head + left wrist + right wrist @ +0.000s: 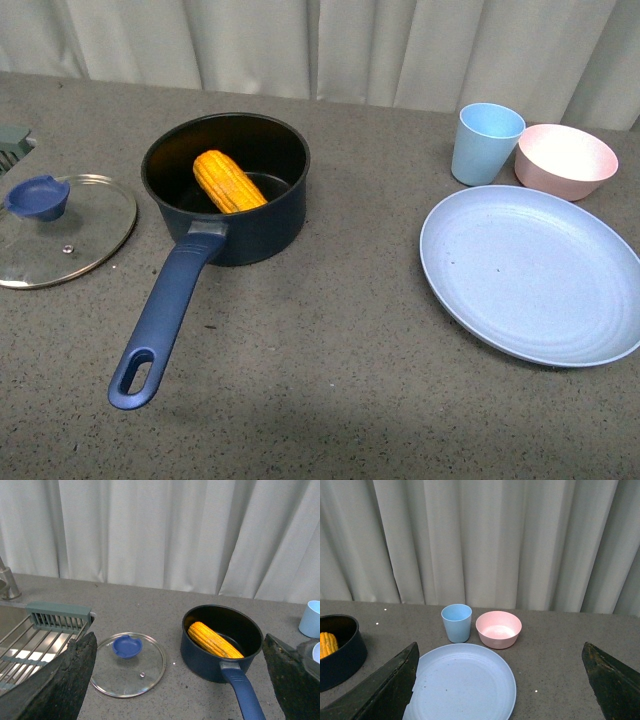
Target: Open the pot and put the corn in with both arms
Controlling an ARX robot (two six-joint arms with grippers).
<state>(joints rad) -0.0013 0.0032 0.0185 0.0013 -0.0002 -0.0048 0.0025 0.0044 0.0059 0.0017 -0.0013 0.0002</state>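
Observation:
The navy pot [270, 235] stands uncovered at the table's left centre, its long handle [165, 310] pointing toward me. The yellow corn [228, 181] lies inside it, leaning on the wall. The glass lid [75, 235] with a blue knob lies flat on the table left of the pot. Neither arm shows in the front view. My left gripper [179, 642] is open, held back from the lid [145, 667], pot [200, 657] and corn [214, 640]. My right gripper [500, 645] is open and empty, facing the dishes, with the pot [342, 655] at the view's edge.
A large blue plate [530, 275] lies on the right, with a blue cup [485, 142] and a pink bowl [565, 160] behind it. A sink with a grey rack [35, 640] and a faucet [6, 582] lies left of the lid. A white curtain hangs behind the table.

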